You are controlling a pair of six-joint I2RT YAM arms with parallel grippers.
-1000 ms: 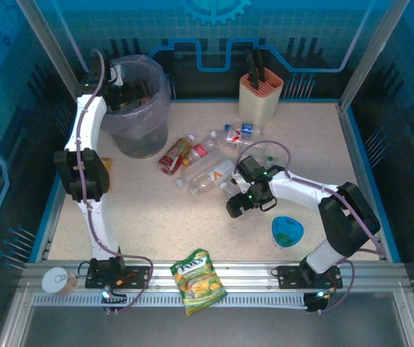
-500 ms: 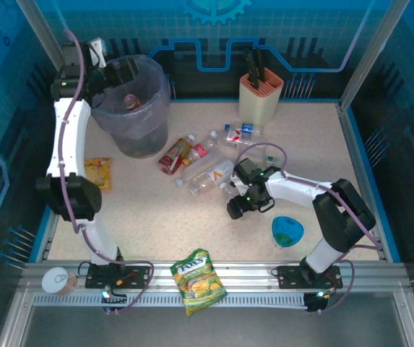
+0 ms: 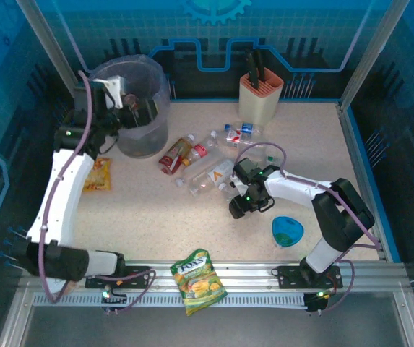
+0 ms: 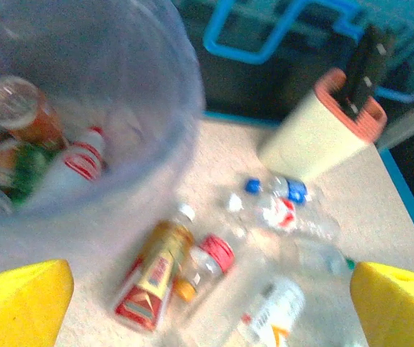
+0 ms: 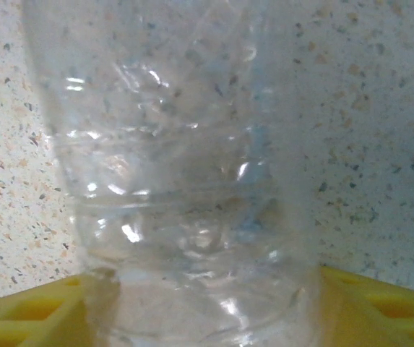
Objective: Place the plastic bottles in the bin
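Bottle [image 5: 185, 181] is lying between the fingers [image 5: 19, 318] of the right hand [image 3: 240, 206], long axis running 6-to-12 o'clock in the wrist view, clamp uncertain, while the left hand [image 4: 210, 300], spread empty, is hanging by the bin [image 3: 146, 134].

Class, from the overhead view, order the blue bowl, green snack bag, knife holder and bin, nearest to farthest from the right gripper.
From the right gripper:
1. Blue bowl, just to its right, nearer the bases.
2. Green snack bag, on the near rail.
3. Knife holder, at the far edge.
4. Bin, far left corner.
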